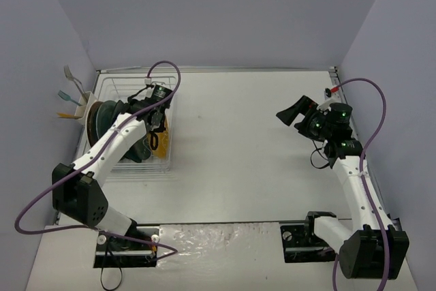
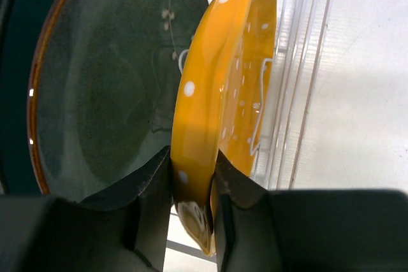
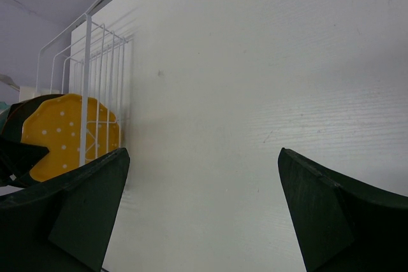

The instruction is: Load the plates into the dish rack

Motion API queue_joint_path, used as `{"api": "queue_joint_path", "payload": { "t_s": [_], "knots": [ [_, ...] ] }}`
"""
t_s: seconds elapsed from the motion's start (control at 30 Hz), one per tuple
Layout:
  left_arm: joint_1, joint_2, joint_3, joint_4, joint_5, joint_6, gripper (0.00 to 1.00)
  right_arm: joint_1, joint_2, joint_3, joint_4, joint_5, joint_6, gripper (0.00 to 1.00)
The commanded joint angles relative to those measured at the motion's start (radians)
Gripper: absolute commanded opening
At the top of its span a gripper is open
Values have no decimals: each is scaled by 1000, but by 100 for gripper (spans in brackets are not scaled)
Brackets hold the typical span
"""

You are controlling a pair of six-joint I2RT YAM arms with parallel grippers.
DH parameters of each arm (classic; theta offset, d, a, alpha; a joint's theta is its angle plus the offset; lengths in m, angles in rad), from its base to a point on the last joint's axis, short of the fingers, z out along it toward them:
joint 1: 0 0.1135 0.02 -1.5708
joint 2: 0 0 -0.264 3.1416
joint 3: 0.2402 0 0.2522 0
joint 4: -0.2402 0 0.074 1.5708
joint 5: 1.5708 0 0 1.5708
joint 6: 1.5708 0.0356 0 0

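The white wire dish rack (image 1: 163,161) stands at the table's left, and its wires also show in the right wrist view (image 3: 89,62). Several plates stand on edge in it. My left gripper (image 2: 193,176) is shut on the rim of the yellow-orange plate (image 2: 217,93), held upright inside the rack next to a blue-grey plate (image 2: 108,81). In the top view my left gripper (image 1: 154,115) sits over the rack by the yellow-orange plate (image 1: 155,140). The yellow plate shows behind the wires in the right wrist view (image 3: 60,132). My right gripper (image 1: 291,115) is open and empty at the right; it also shows in the right wrist view (image 3: 203,157).
A small white cutlery cup (image 1: 83,108) with utensils hangs on the rack's left side by the left wall. Dark teal plates (image 1: 102,119) stand at the rack's left end. Walls enclose the table on three sides.
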Motion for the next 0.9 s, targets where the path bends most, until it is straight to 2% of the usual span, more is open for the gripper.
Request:
{"api": "queue_joint_path", "payload": {
  "t_s": [0.0, 0.07, 0.23, 0.3, 0.5, 0.63, 0.87],
  "knots": [
    [9, -73, 35, 97, -33, -5, 35, -9, -3, 19, 46, -15, -28, 100],
    [8, -95, 38, 113, -30, 3, 47, -10, -2, 33, 45, -15, -40, 100],
    [7, -158, 51, 151, 8, 39, 67, -19, 4, 73, 42, -14, -67, 100],
    [8, -182, 65, 157, 31, 63, 73, -21, 8, 98, 41, -10, -79, 100],
    [7, -290, 124, 163, 130, 111, 83, -24, 16, 219, 19, 18, -151, 100],
    [7, -435, 165, 139, 156, 150, 96, -20, -7, 336, -55, 75, -249, 100],
    [10, -675, 163, 30, 58, 199, 97, 0, -101, 449, -106, 172, -355, 100]
  ]
}}
